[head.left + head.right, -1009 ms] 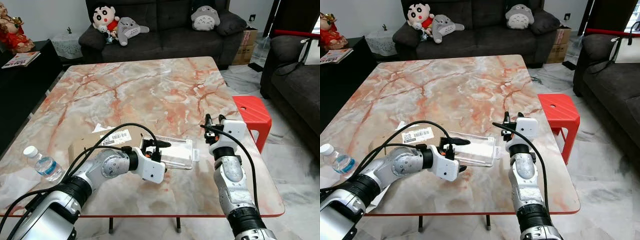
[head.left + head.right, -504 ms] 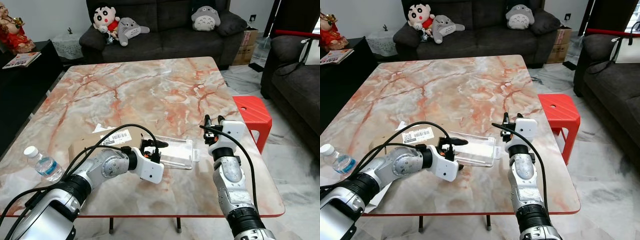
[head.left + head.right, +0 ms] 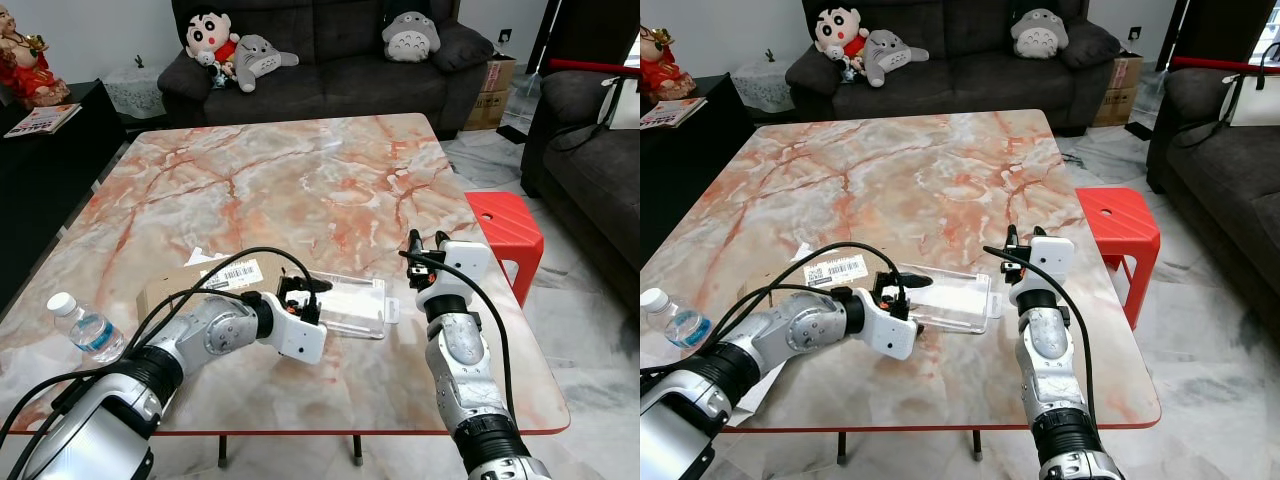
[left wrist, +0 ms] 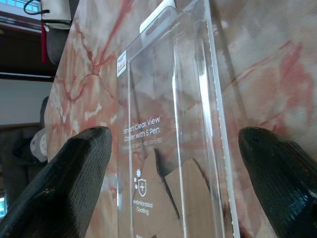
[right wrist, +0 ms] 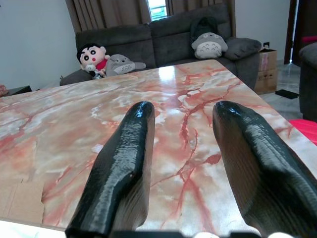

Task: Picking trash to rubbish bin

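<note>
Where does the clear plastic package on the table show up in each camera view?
Left eye view: clear plastic package, lower centre, at the left gripper.
Right eye view: lower centre.
Left wrist view: between the open fingers.
Right wrist view: cannot tell.
Shared landmark: marble table.

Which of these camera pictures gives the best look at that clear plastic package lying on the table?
The left wrist view: the clear plastic package sits between the open left gripper fingers, close enough to read "Smart Clear View" on it. The two eye views show it small, flat on the marble table, partly behind the left gripper.
</note>
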`<state>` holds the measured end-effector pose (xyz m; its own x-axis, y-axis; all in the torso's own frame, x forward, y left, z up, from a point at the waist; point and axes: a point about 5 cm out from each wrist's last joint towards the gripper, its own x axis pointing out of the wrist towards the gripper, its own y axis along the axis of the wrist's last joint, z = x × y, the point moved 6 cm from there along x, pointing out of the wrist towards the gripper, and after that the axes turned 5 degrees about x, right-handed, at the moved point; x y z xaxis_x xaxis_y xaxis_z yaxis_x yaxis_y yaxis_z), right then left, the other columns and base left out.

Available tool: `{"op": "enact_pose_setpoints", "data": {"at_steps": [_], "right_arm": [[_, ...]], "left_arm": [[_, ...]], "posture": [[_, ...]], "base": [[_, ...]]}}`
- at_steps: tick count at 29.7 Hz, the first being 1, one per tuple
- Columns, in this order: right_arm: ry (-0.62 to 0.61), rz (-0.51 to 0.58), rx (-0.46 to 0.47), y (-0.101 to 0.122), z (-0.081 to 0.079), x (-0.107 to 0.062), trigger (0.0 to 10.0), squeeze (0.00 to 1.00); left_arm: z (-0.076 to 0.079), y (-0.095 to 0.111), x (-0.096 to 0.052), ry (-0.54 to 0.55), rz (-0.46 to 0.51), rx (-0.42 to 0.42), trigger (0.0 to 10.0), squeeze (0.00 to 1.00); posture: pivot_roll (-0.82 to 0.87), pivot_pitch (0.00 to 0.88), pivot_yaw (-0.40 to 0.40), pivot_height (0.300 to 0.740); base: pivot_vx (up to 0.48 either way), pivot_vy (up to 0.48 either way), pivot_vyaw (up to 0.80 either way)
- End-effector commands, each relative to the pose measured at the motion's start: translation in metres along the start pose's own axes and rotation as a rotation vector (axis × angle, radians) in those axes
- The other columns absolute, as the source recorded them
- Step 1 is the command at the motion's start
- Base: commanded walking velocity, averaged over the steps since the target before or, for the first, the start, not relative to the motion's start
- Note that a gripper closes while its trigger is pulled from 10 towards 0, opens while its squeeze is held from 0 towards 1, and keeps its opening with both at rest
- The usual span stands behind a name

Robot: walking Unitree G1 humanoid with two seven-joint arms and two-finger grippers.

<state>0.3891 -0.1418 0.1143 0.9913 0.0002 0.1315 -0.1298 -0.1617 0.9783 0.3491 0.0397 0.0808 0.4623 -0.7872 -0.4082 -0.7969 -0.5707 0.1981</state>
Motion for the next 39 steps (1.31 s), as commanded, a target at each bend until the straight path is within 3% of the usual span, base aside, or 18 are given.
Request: {"op": "enact_pose_setpoints", "data": {"at_steps": [1,15,28,39], "right_arm": [[0.011,0.018,0.004,0.006,-0.005,0.004,10.0,0.0],[0.011,0.017,0.01,0.006,-0.005,0.005,10.0,0.0],[0.01,0.016,0.01,0.007,-0.005,0.006,10.0,0.0],[0.011,0.016,0.01,0.006,-0.005,0.006,10.0,0.0]], "left_arm": [[-0.002,-0.004,0.0,-0.01,-0.018,0.018,10.0,0.0],[-0.013,-0.012,0.006,0.024,-0.085,0.04,10.0,0.0],[-0.004,-0.003,0.013,-0.004,-0.063,0.052,10.0,0.0],[-0.011,-0.013,0.02,0.035,-0.161,0.079,10.0,0.0]], "posture": [[0.08,0.0,0.085,0.74],[0.08,0.005,0.085,0.74],[0.08,0.01,0.085,0.74],[0.08,0.011,0.084,0.74]], "base": [[0.0,0.0,0.0],[0.0,0.0,0.0],[0.0,0.0,0.0],[0.0,0.0,0.0]]}}
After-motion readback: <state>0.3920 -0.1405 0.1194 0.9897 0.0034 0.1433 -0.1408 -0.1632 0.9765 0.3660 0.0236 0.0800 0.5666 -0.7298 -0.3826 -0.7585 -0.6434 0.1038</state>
